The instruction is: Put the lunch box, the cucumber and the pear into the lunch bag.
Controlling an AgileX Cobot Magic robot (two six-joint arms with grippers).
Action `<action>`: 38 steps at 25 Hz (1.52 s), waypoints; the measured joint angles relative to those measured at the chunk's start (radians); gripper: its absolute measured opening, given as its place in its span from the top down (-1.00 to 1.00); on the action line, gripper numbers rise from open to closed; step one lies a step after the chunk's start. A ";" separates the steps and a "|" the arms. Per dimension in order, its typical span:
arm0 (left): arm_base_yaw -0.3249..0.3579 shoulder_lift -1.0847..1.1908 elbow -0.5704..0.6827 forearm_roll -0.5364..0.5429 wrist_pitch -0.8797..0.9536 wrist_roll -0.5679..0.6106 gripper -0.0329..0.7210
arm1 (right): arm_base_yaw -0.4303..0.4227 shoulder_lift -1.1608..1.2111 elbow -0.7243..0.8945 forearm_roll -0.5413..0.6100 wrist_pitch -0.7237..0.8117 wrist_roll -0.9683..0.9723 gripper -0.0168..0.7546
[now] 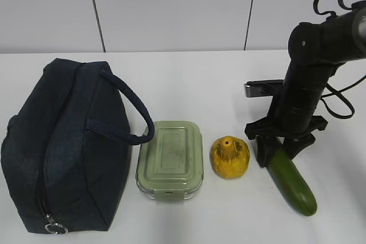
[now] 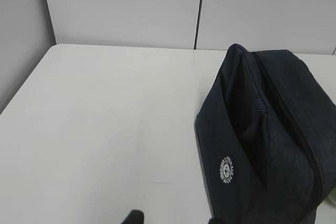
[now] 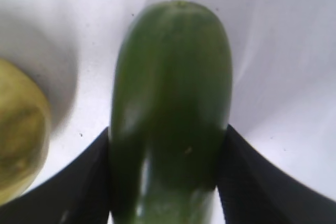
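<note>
The navy lunch bag (image 1: 63, 141) lies on the left of the white table, zipper closed, ring pull at its near end; it also shows in the left wrist view (image 2: 268, 129). The green-lidded lunch box (image 1: 170, 158) sits right of it, then the yellow pear (image 1: 230, 156). My right gripper (image 1: 280, 151) is shut on the far end of the cucumber (image 1: 293, 182); in the right wrist view both fingers press the cucumber (image 3: 170, 103), with the pear (image 3: 21, 129) at left. My left gripper (image 2: 170, 220) is open and empty, left of the bag, only its fingertips showing.
The bag's loop handle (image 1: 134, 112) hangs toward the lunch box. The grey bar-shaped object (image 1: 260, 88) on the right arm is its camera. A grey panelled wall stands behind the table.
</note>
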 joint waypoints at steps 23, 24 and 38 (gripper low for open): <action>0.000 0.000 0.000 -0.001 0.000 0.000 0.28 | 0.000 0.000 -0.224 -0.046 0.215 -0.038 -0.05; 0.000 0.000 0.000 -0.009 0.000 0.000 0.28 | 0.000 0.000 -0.240 -0.046 0.217 -0.038 -0.05; 0.000 0.361 -0.036 -0.281 -0.244 0.078 0.27 | 0.000 -0.062 -0.373 -0.050 0.236 -0.038 -0.05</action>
